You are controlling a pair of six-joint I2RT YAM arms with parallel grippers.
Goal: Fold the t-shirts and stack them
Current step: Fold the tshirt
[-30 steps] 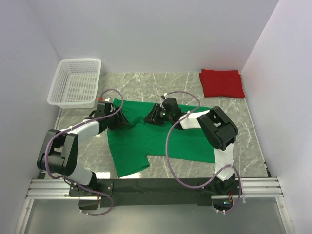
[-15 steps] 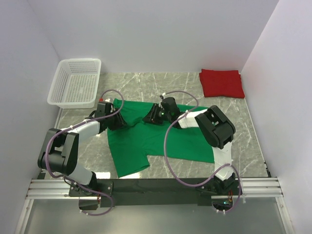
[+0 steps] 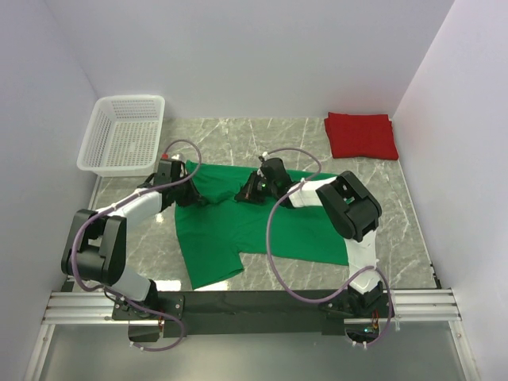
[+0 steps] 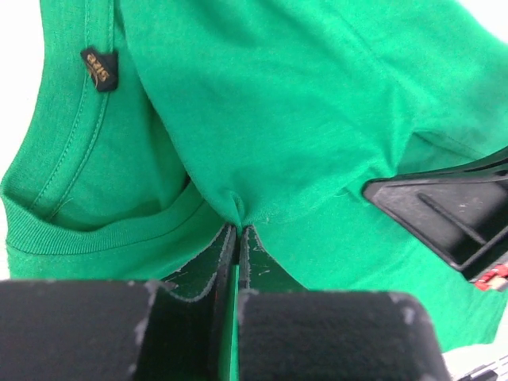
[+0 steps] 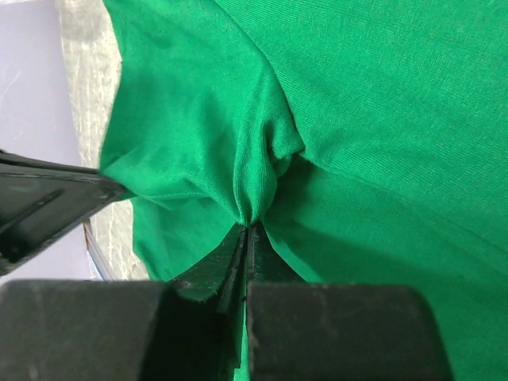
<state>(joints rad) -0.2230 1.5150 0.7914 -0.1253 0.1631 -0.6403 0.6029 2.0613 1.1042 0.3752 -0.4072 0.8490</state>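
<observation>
Green t-shirt (image 3: 238,230): spread flat mid-table, bunched in from its far edge at two places; left gripper (image 4: 238,232) pressed together on a pinch of cloth just beside the ribbed collar (a small dark label (image 4: 99,62) shows inside the neck); right gripper (image 5: 248,228) likewise clamped tight on a gathered fold of the same shirt, near the left one. Red t-shirt (image 3: 361,135): folded, at the far right corner of the marble table (image 3: 413,206), well apart from the green; white mesh basket (image 3: 131,99): far left corner.
</observation>
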